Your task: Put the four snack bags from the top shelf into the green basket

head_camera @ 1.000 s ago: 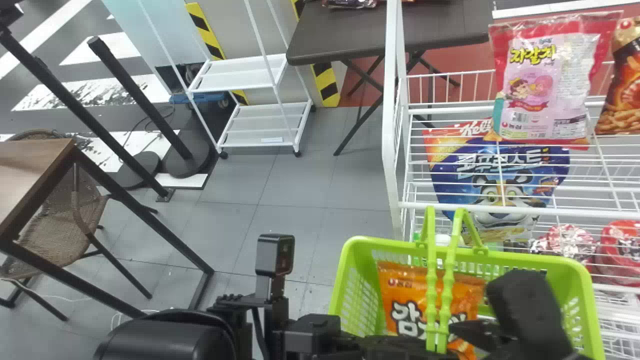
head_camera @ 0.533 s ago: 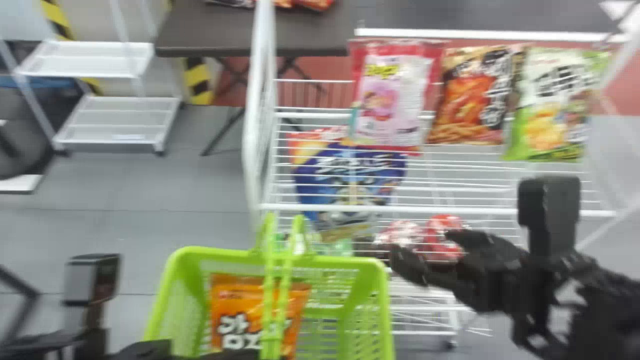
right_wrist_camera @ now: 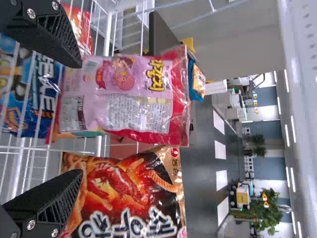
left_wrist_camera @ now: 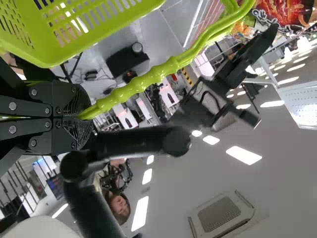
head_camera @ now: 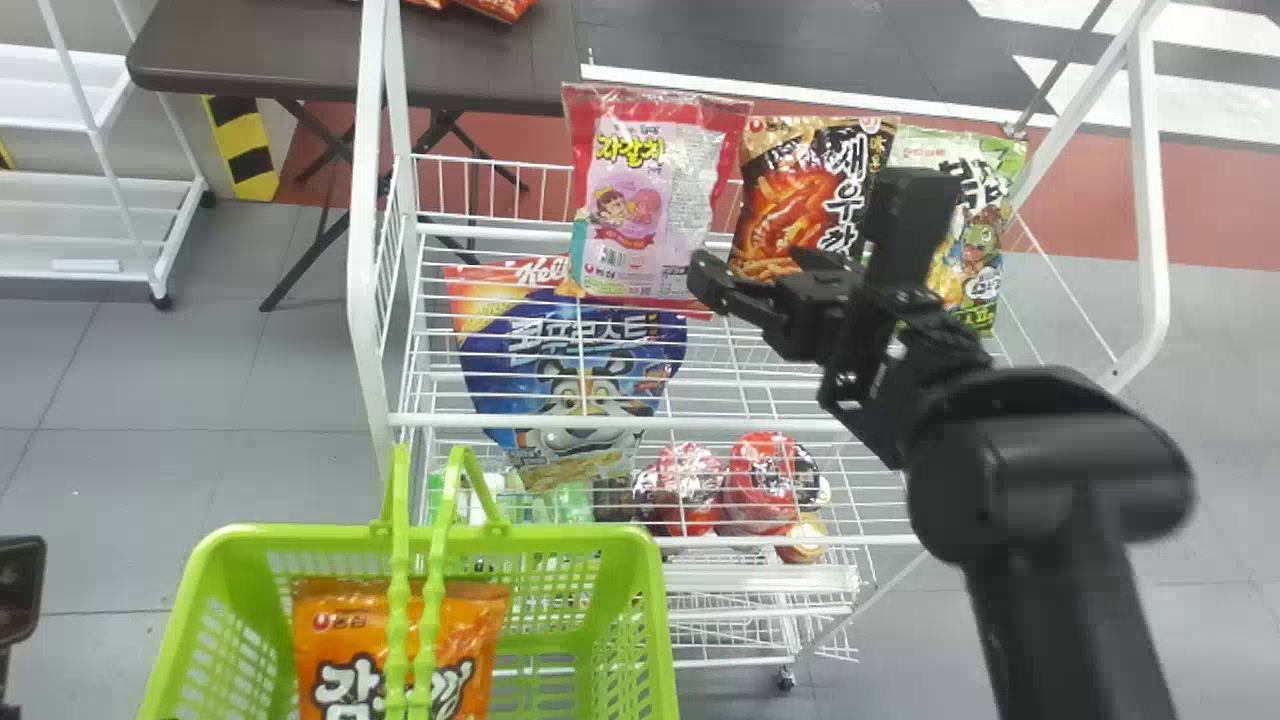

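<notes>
"Where's the right arm (head_camera: 1070,610)?"

"Up from the bottom edge of the head view, on the right side, bending at a thick round joint (head_camera: 1050,475) and slanting inward."

"And the right gripper (head_camera: 748,262)?"

"At the arm's far end, fingers spread well apart."

"Left one?"

"The left gripper (left_wrist_camera: 86,115) is pinched tight. A bit of left arm (head_camera: 18,590) shows at the head view's left edge."

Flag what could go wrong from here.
The right gripper's open fingers face both the pink-and-red plastic bag and the orange-and-brown plastic bag beside it, so closing might catch or shove the neighbour. The left gripper holds the green plastic basket by its handles, which rise across the opening and could snag a bag going in.
</notes>
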Controlling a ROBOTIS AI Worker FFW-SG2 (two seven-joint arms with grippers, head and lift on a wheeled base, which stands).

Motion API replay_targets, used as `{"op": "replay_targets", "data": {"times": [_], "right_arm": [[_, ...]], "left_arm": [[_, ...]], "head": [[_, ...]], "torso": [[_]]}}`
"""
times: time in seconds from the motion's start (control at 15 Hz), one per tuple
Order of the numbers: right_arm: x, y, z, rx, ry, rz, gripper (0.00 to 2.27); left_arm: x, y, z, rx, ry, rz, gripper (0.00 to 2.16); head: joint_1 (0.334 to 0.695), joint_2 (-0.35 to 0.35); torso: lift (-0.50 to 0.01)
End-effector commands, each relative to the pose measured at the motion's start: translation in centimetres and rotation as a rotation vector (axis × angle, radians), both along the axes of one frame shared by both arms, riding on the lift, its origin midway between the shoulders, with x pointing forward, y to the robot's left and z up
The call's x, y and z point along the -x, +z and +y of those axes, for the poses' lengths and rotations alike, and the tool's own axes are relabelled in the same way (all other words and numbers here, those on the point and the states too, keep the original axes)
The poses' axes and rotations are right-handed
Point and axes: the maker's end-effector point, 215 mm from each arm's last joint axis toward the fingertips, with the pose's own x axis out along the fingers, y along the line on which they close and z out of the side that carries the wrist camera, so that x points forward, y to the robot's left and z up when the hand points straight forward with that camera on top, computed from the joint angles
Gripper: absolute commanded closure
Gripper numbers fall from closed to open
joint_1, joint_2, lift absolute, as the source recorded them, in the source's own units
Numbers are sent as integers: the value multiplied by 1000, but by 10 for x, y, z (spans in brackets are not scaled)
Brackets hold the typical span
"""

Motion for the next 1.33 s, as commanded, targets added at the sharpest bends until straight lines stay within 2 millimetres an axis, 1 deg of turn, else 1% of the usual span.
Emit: {"op": "replay_targets", "data": {"times": [0.0, 0.07, 0.13, 0.2, 0.27, 0.33, 0.4, 0.47, 0.53, 0.6, 0.67, 0.73, 0.93, 1.0, 1.07, 1.13, 1.2, 1.27], "right_arm": [[-41, -14, 22, 0, 24, -33, 49], [-57, -8, 32, -8, 32, -93, 49], [-65, -12, 42, -8, 45, -91, 49], [-72, -22, 52, 12, 57, -75, 53], [-77, -28, 58, 28, 59, -63, 97], [-81, -31, 60, 44, 58, -53, 211], [-83, -36, 64, 56, 60, -41, 566], [-83, -38, 64, 61, 61, -32, 1133], [-81, -45, 61, 69, 50, -8, 1882], [-78, -54, 57, 76, 35, 22, 2243], [-75, -54, 55, 67, 31, 20, 2250], [-71, -48, 57, 55, 31, 7, 2250], [-59, -21, 58, 24, 31, -34, 2250], [-52, -9, 60, 2, 37, -53, 2250], [-44, 6, 57, -22, 33, -77, 2250], [-32, 14, 60, -31, 42, -76, 2250], [-16, 22, 60, -49, 49, -72, 2250], [4, 28, 65, -71, 64, -61, 2246]], "left_arm": [[3, 0, 1, 9, -2, 1, 2148], [2, -1, 1, 10, 0, 2, 2148], [2, -1, 2, 11, 1, 2, 2148], [2, -3, 2, 12, 3, 2, 2148], [1, -4, 2, 14, 5, 0, 2148], [1, -5, 2, 14, 6, 2, 2148], [1, -5, 2, 15, 8, -2, 2148], [1, -6, 2, 15, 8, 0, 2148], [1, -6, 2, 14, 7, 0, 2148], [0, -5, 1, 16, 8, -1, 2148], [0, -5, 1, 16, 8, -1, 2148], [0, -6, 2, 15, 9, -1, 2148], [0, -5, 3, 16, 13, -2, 2148], [-1, -5, 4, 15, 14, -3, 2148], [-1, -5, 4, 14, 16, -3, 2148], [-1, -5, 5, 14, 18, -3, 2148], [-3, -5, 8, 10, 25, -6, 2148], [-5, -5, 10, 9, 30, -8, 2148]], "head": [[695, -171], [695, -159], [695, -132], [695, -117], [695, -103], [695, -90], [695, -79], [695, -72], [695, -64], [695, -63], [695, -65], [695, -70], [695, -70], [695, -69], [695, -68], [695, -67], [695, -67], [695, -65]], "torso": [[-5], [-5], [-5], [-5], [-5], [-5], [-5], [-5], [-5], [-5], [-5], [-5], [-5], [-5], [-5], [-5], [-5], [-5]]}}
